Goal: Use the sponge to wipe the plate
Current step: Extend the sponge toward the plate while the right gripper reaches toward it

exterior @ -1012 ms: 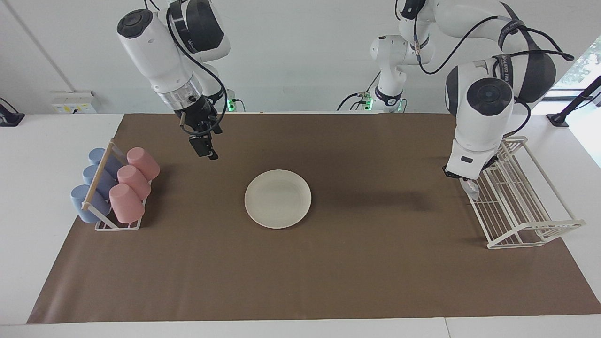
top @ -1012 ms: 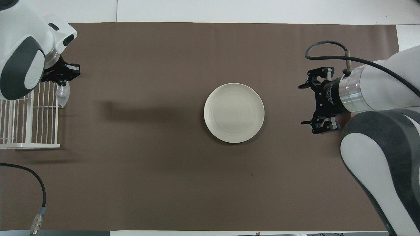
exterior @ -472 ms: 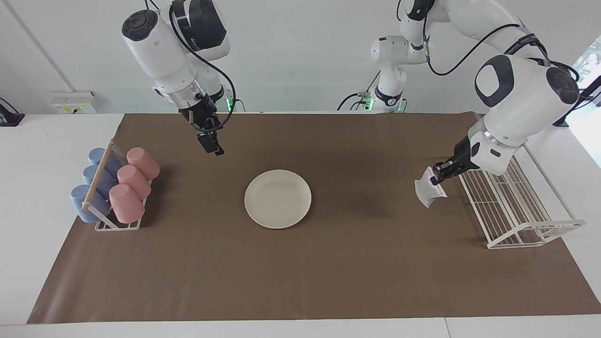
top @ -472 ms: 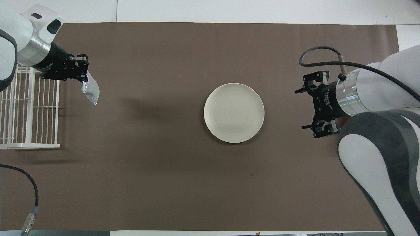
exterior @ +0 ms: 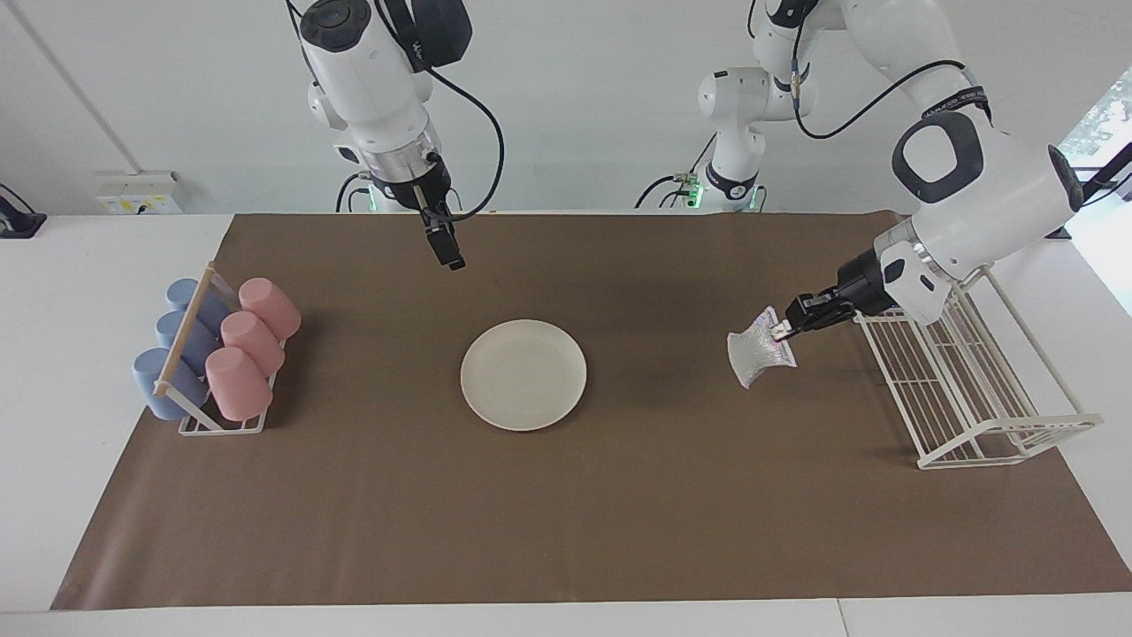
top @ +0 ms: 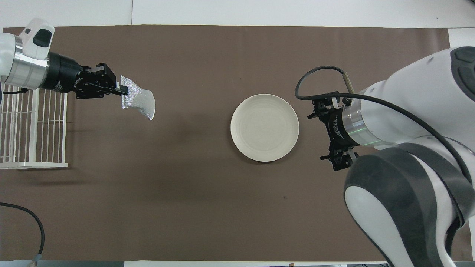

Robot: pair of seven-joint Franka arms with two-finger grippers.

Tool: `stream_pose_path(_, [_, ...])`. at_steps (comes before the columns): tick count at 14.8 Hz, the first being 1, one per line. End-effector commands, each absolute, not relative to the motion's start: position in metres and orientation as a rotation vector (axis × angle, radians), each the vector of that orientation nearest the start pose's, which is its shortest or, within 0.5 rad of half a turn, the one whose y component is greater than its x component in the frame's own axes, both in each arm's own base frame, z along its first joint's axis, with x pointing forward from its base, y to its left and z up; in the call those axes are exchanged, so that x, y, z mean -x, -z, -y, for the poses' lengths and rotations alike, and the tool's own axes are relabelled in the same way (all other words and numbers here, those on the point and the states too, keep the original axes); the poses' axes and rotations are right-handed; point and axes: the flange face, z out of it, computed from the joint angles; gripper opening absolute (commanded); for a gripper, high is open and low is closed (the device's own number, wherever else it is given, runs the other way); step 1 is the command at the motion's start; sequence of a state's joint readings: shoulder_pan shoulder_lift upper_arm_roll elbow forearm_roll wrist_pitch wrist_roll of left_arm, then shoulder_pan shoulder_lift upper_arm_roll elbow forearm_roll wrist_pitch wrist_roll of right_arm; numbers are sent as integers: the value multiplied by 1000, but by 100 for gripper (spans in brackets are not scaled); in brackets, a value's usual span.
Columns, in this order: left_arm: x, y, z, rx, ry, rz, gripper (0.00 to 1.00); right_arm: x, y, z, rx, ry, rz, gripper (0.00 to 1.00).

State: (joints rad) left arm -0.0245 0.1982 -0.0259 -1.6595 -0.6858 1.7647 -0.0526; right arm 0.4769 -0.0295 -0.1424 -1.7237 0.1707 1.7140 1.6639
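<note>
1. Plate (exterior: 523,374): lies flat at the middle of the brown mat (exterior: 584,522), nothing on it, nothing touching it.
2. Left gripper (exterior: 782,329): in the air over bare mat, between the plate and the white wire rack (exterior: 973,389). Its fingertips are clamped together on one edge of the sponge (exterior: 754,356).
3. Sponge: hangs from that gripper, clear of the mat, drooping away from the pinch. In the overhead view it shows as a silvery, glittering sheet (top: 139,99) with the gripper (top: 124,90) at its edge. It is well apart from the plate, toward the left arm's end of the table.
4. Right gripper (exterior: 447,249): raised over the mat, over ground on the cup rack's side of the plate, and holding nothing. In the overhead view its fingers stand apart (top: 328,135), beside the plate's rim, not over it.
5. Cup rack (exterior: 212,372): at the right arm's end of the table, holding pink cups (exterior: 252,345) and blue cups (exterior: 172,349) on their sides.
6. Wire rack: at the left arm's end, partly on the mat.
</note>
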Motion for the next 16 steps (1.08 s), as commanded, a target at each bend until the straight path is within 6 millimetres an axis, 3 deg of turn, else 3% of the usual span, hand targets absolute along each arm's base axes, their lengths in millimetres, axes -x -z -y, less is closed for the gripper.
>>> stream_pose_path(1, [-562, -474, 69, -2340, 86, -183, 0, -537, -602, -213, 2309, -176, -1953, 100])
stream_pose_path(3, [-541, -456, 75, -2273, 47, -192, 0, -545, -586, -244, 2384, -190, -1939, 100])
stream_pose_path(5, [-532, -447, 84, -2203, 36, -211, 0, -548, -574, -261, 2415, -196, -1926, 100])
stream_pose_path(9, [-516, -425, 84, -2055, 78, -189, 0, -559, -572, -286, 2414, -172, -1965, 100])
stream_pose_path(12, [-497, -420, 84, -1980, 89, -156, 0, -572, -573, -298, 2396, -157, -1940, 100])
stream_pose_path(14, [-490, -410, 84, -1951, 107, -127, 0, -570, -575, -311, 2388, -166, -1900, 100])
stream_pose_path(16, [-485, -408, 88, -1907, 132, -96, 0, -570, -574, -311, 2371, -208, -1891, 100])
